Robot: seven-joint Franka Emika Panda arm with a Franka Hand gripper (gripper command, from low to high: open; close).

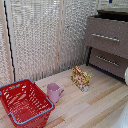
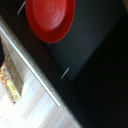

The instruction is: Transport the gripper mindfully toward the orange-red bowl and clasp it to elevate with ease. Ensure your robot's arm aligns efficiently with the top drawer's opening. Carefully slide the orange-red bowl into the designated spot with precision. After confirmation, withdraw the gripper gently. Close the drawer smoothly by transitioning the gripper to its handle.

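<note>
Pale slatted panels back a light wooden floor (image 1: pixel 95 107) on which a red mesh basket (image 1: pixel 25 102), a pink mug (image 1: pixel 54 92) and a small patterned box (image 1: pixel 80 78) are set. At the exterior view's right a dark brown cabinet is seen with 2 drawer fronts; each drawer (image 1: pixel 107 37) carries a handle (image 1: pixel 105 37). In the wrist view the orange-red bowl (image 2: pixel 50 19) is seen resting inside a dark cavity, judged to be the drawer interior, beyond the silver bar. No fingers are shown in either view, so their state cannot be told. The bowl is judged already placed; withdrawal and closing at the handle are judged to remain.
</note>
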